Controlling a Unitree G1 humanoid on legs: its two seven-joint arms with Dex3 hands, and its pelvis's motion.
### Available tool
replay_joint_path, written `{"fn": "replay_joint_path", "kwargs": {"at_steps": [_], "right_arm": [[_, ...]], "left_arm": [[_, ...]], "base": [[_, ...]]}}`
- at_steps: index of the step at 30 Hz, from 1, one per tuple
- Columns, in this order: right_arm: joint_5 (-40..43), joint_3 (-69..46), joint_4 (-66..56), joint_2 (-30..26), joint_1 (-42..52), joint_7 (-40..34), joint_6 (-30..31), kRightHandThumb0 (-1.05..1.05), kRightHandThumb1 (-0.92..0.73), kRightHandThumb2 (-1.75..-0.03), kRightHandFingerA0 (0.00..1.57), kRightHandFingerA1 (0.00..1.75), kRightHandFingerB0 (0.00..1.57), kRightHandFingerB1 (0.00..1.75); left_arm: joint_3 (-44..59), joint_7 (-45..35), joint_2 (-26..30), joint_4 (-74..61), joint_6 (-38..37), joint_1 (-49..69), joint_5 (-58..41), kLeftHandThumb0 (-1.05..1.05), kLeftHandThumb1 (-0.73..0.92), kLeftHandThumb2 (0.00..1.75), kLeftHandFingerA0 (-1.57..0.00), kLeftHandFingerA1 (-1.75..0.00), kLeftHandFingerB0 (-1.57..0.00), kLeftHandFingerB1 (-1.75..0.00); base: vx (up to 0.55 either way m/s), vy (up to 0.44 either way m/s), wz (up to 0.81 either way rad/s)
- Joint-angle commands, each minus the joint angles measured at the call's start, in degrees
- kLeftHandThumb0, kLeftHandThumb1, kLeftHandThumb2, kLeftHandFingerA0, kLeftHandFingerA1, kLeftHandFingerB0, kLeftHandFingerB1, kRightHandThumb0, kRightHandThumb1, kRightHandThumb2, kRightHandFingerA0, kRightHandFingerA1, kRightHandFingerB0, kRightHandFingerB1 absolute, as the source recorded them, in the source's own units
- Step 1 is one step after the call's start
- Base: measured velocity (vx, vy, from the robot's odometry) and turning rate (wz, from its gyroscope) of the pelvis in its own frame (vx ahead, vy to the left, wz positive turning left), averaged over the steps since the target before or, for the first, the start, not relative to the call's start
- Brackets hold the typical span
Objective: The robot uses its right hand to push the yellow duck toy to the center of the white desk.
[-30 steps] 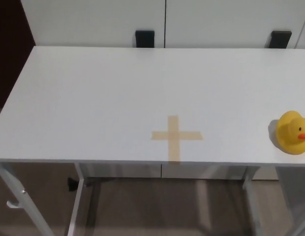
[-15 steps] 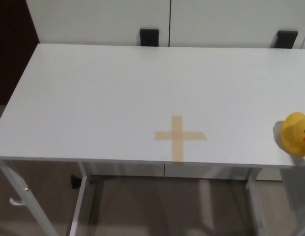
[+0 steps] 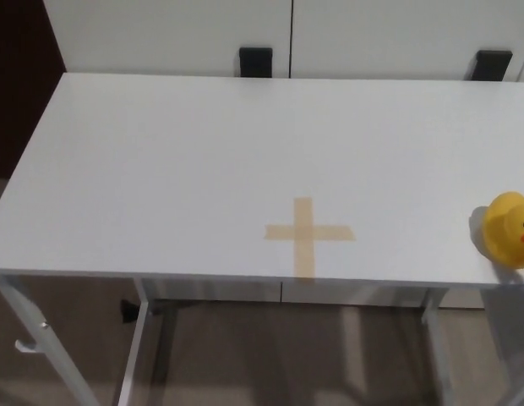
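Observation:
A yellow duck toy (image 3: 509, 229) with an orange beak stands near the front right corner of the white desk (image 3: 203, 161), partly cut off by the picture's right edge. A tan tape cross (image 3: 308, 234) marks the desk close to its front edge, well to the left of the duck. Neither of my hands shows in the head view.
Two black brackets (image 3: 255, 62) (image 3: 493, 65) sit behind the desk's far edge against a white wall. The desk's front edge (image 3: 245, 277) runs just below the cross, with white legs and a brown floor under it. A dark panel (image 3: 21, 76) stands at the far left.
The whole picture has shifted a little since the earliest frame, so the camera moved. The duck stays where it was on the desk.

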Motion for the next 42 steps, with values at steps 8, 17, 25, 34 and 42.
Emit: {"fn": "replay_joint_path", "kwargs": {"at_steps": [8, 17, 25, 34, 42], "right_arm": [[-3.48, 5.06, 2.95, 2.82, -0.59, 0.6, -2.31, -0.76, -0.92, -0.77, 0.26, 0.43, 0.08, 0.28], [-4.74, 8.14, 5.13, 4.65, -3.02, 1.55, -1.7, -0.79, -0.92, -0.74, 0.42, 0.46, 0.21, 0.37], [-6.61, 10.51, 6.66, 4.84, -4.03, 1.37, -0.57, -0.74, -0.92, -0.74, 0.47, 0.47, 0.28, 0.38], [-10.52, 14.24, 12.04, 3.5, -7.94, 0.58, -0.82, -0.78, -0.92, -0.75, 0.49, 0.47, 0.31, 0.38], [-15.56, 21.1, 11.43, 3.26, -10.2, 2.62, -2.12, -0.81, -0.92, -0.74, 0.49, 0.5, 0.34, 0.41]], "left_arm": [[0.14, -0.29, 0.3, -0.22, -1.55, 1.09, 0.23, -0.11, 0.59, 0.92, -0.89, -0.84, -0.92, -0.89], [-0.28, 0.47, -0.3, -0.24, -1.7, 1.72, 0.59, -0.12, 0.56, 0.91, -0.89, -0.84, -0.93, -0.88], [-0.45, -0.02, -0.28, -0.74, -2.43, 2.31, 0.65, -0.13, 0.51, 1.03, -0.86, -0.88, -0.91, -0.92], [-0.87, -0.02, -0.53, -0.8, -2.45, 2.02, 0.84, -0.11, 0.52, 1.06, -0.89, -0.9, -0.92, -0.93], [-1.6, 0.05, -0.75, -0.82, -2.28, 2.02, 1.27, -0.11, 0.5, 1.04, -0.9, -0.9, -0.93, -0.93]], "base": [[0.0, 0.0, 0.0], [0.0, 0.0, 0.0], [0.0, 0.0, 0.0], [0.0, 0.0, 0.0], [0.0, 0.0, 0.0]]}}
